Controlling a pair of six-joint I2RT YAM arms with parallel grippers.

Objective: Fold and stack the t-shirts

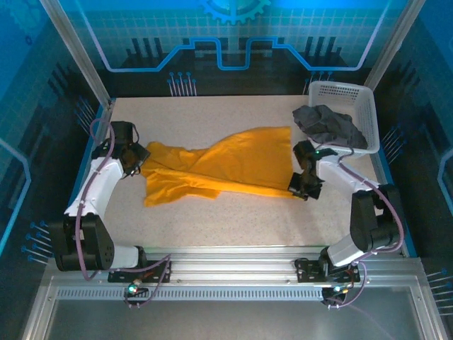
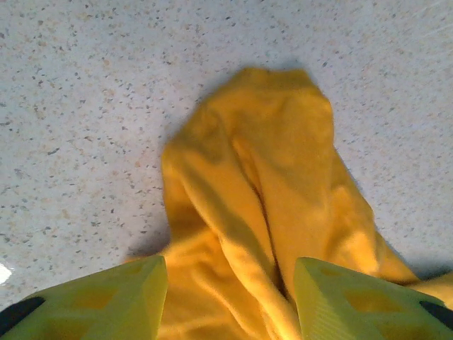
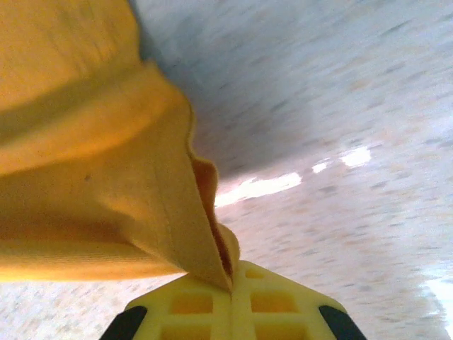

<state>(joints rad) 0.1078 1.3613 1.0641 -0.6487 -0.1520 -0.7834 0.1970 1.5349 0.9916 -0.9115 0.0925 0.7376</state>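
Right side: right gripper [image 3: 232, 282] pressed together, clamped on the hem of the yellow shirt [image 1: 233, 166], near right corner.
Left side: left gripper [image 2: 230, 283] fingers apart, hovering well above bunched cloth at the shirt's left end.
Spread: yellow shirt crumpled across mid table [image 1: 233, 223], between both grippers.
Container: basket [image 1: 341, 88], far right corner; grey shirt [image 1: 324, 124] inside, spilling over its left rim.
Open room: bare table near and far of the shirt.

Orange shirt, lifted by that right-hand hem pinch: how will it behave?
Likely floppy: the orange t-shirt lies in soft folds and ridges. Probably light: the right hand pinches just a thin hem edge. Lifted there, the rest would likely hang and drag on the table.
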